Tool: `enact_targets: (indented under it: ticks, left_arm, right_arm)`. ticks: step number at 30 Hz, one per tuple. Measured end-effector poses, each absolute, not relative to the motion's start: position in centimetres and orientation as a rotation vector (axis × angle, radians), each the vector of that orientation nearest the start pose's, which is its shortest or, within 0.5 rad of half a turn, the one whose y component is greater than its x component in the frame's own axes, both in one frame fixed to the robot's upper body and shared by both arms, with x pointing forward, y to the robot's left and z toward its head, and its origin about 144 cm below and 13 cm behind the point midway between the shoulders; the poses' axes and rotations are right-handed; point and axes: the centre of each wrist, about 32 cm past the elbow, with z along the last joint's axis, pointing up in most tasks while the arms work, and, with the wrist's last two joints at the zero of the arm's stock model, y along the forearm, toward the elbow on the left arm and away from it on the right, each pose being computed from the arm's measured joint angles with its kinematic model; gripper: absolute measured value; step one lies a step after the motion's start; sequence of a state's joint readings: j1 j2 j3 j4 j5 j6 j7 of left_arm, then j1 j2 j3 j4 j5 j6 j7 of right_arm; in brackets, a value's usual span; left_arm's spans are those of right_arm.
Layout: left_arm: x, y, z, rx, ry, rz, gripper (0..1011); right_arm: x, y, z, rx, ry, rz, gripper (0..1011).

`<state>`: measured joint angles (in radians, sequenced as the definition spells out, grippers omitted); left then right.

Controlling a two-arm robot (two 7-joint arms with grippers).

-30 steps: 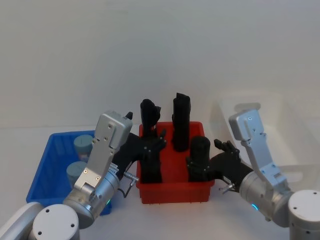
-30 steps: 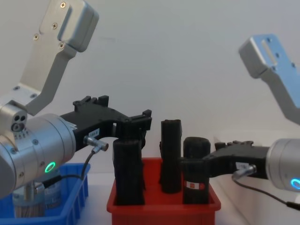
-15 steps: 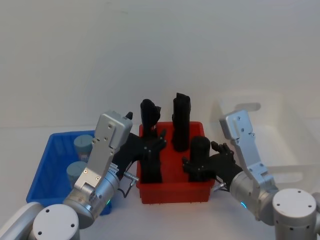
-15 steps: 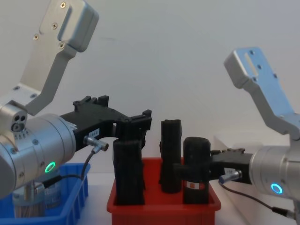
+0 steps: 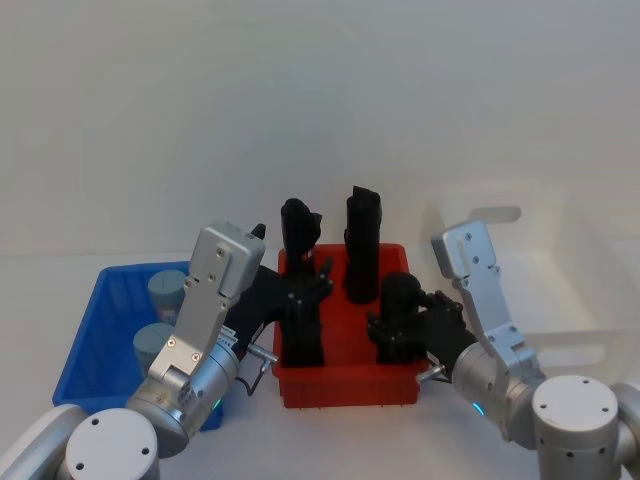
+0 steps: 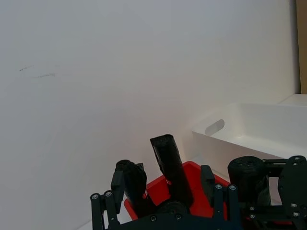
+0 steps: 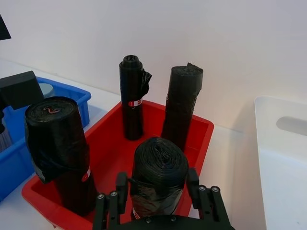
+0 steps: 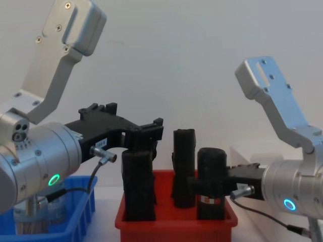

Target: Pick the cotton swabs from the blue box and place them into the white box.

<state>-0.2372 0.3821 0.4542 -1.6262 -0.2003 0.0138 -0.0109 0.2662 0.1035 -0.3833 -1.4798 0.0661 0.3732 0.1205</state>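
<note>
The blue box (image 5: 92,335) sits at the left and holds two cotton swabs jars with grey-blue lids (image 5: 166,288) (image 5: 153,344); the jars also show low in the chest view (image 8: 50,210). At the right stands the white box (image 5: 570,290). My left gripper (image 5: 306,287) is open above the red bin's front left black roll, to the right of the blue box. My right gripper (image 7: 157,189) is open, with the front right black roll (image 7: 158,167) standing between its fingers, left of the white box.
A red bin (image 5: 345,385) stands between the two boxes and holds several upright black rolls, two of them (image 5: 362,245) at the back. A plain white wall rises behind the table.
My right arm has swung left and its gripper has closed in around the front right black roll. The left arm has not moved.
</note>
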Motion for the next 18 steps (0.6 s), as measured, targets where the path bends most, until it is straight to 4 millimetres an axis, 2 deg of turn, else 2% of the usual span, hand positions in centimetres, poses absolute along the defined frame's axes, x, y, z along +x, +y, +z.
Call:
enact_targets:
  ticks: [10,18]
  left_arm:
    - [49.20,19.84,120.44,0.061,-0.268,1.124,1004]
    - [49.20,19.84,120.44,0.061,-0.268,1.124,1004]
  right_arm:
    - [51.30,-13.83,118.95,-0.294,0.064,-1.106,493]
    - [51.33,-13.76,118.91,-0.295,0.066,-1.107,440]
